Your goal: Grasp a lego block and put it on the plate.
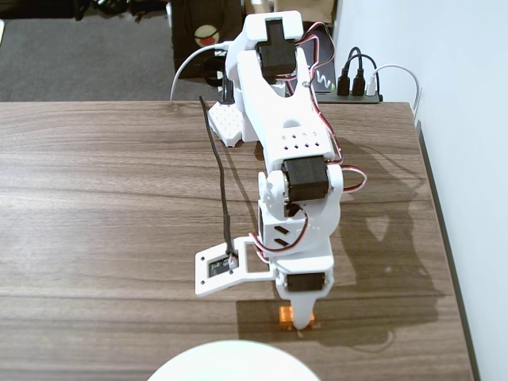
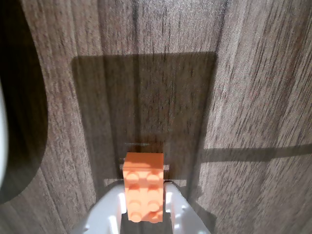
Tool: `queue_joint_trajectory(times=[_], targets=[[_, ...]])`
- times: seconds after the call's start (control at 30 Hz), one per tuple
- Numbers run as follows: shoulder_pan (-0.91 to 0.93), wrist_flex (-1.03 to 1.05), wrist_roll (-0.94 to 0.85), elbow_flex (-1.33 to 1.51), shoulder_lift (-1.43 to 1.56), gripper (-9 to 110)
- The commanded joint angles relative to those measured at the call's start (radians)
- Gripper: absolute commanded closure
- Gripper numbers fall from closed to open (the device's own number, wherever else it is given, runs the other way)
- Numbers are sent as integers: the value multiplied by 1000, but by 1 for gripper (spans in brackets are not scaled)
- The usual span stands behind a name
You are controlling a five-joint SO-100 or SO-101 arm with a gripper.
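The orange lego block (image 1: 283,317) lies on the wooden table near its front edge, mostly covered by my gripper (image 1: 300,319), which reaches straight down onto it. In the wrist view the block (image 2: 143,183) sits studs-up between my two white fingers (image 2: 111,207), which press on both of its long sides. My gripper (image 2: 144,185) is shut on it, at or just above the table surface. The white plate (image 1: 234,361) shows its rim at the bottom edge, just in front and left of the block. In the wrist view a sliver of the plate (image 2: 2,141) shows at the left edge.
The dark wood table (image 1: 103,206) ends at the right (image 1: 444,238) beside a white wall. A power strip with plugs (image 1: 361,86) lies at the back right. A black cable (image 1: 218,175) runs down to the camera mount (image 1: 230,268) left of the arm in the top view.
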Motion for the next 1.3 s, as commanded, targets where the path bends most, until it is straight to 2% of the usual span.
queue_joint_trajectory(times=[0.0,0.37,0.57,0.73,1.0,1.27], targets=[[2,5,8,-17,2,94],[3,18,14,-14,14,94],[14,25,-69,12,67,94],[20,31,-241,21,137,94],[57,-23,-712,114,291,94],[91,-35,-1048,120,345,94]])
